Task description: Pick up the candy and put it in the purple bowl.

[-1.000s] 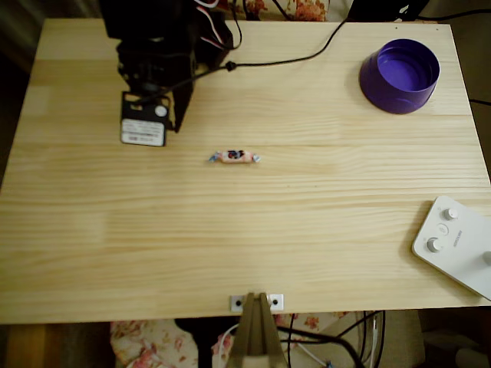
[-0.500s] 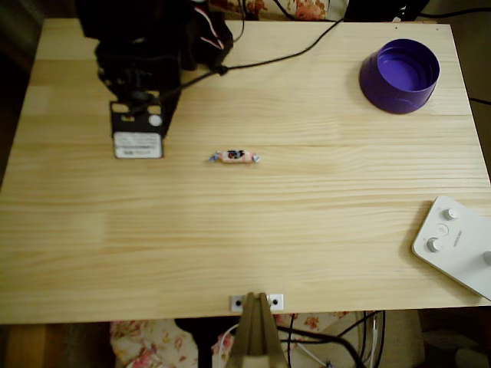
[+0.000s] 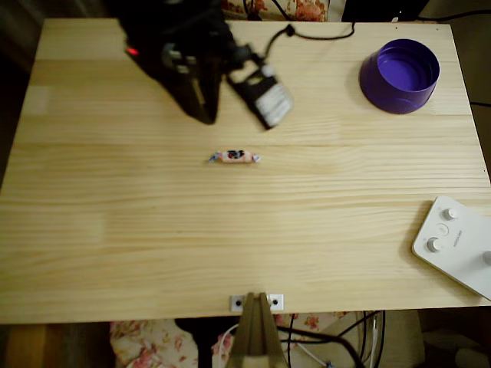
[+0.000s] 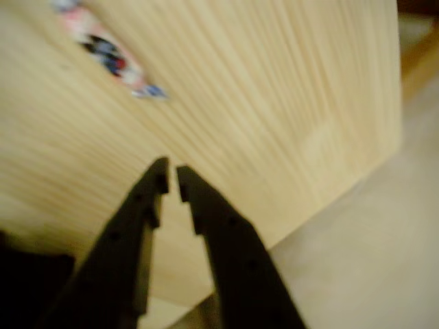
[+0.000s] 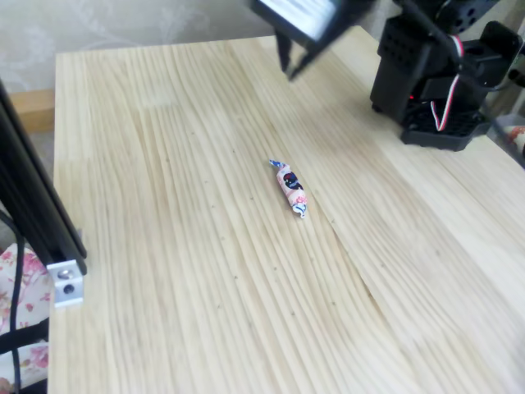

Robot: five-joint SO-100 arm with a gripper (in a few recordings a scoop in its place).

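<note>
While my gripper point(image 4: 170, 179) hangs nearly shut and empty, the candy point(image 4: 110, 55) lies just ahead: approach phase; next I open, drop onto it.

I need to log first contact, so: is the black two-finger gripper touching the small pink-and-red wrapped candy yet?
Apart. In the fixed view, bare wood separates the gripper from the candy; the wrist view shows the same gap.
</note>
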